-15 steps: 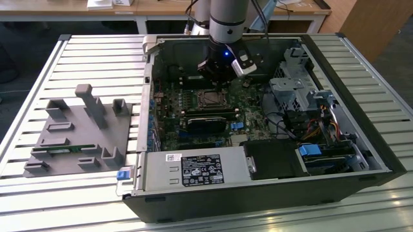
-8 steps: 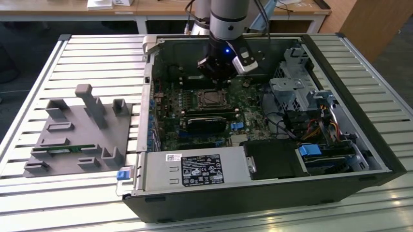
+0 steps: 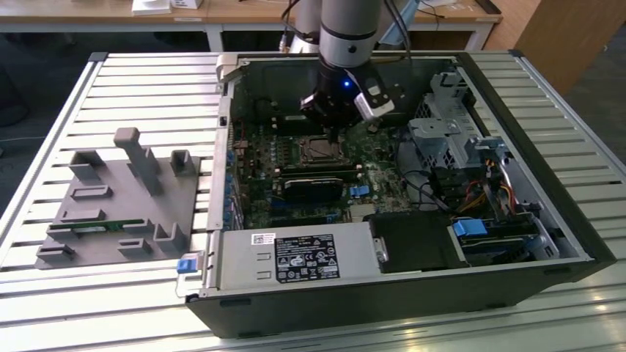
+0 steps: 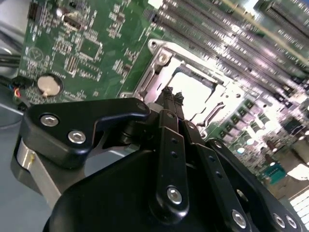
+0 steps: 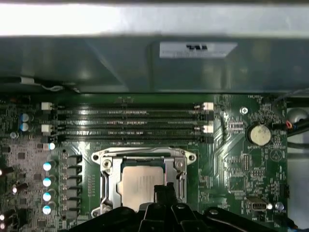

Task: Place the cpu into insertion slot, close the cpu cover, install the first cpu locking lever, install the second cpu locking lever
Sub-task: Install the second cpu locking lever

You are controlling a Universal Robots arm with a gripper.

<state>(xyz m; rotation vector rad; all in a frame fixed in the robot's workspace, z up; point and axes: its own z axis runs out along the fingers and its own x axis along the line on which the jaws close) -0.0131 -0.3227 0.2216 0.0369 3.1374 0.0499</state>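
The cpu (image 5: 141, 182) is lying flat in the insertion slot (image 5: 108, 191), its dull grey top showing through the window of the cpu cover (image 5: 145, 155); the cover's silver frame is sitting down around the chip, seemingly closed over it, though whether it is locked I cannot tell. The gripper (image 5: 164, 192) is hanging directly above the chip's far right corner with its fingertips pressed together and nothing between them, probably so the narrow tip can push on small parts of the socket; in the second wrist view the gripper (image 4: 171, 95) is pointing at the same bright chip (image 4: 193, 94). Around the socket the green board (image 5: 231, 164) is carrying the long memory slots (image 5: 128, 123) and a coin battery (image 5: 258, 135); in the exterior view the arm is reaching down into the open computer case (image 3: 547, 220), near its far wall, on the slatted bench (image 3: 146, 88); a grey parts holder (image 3: 117, 205) is standing near the bench's edge at that view's left.
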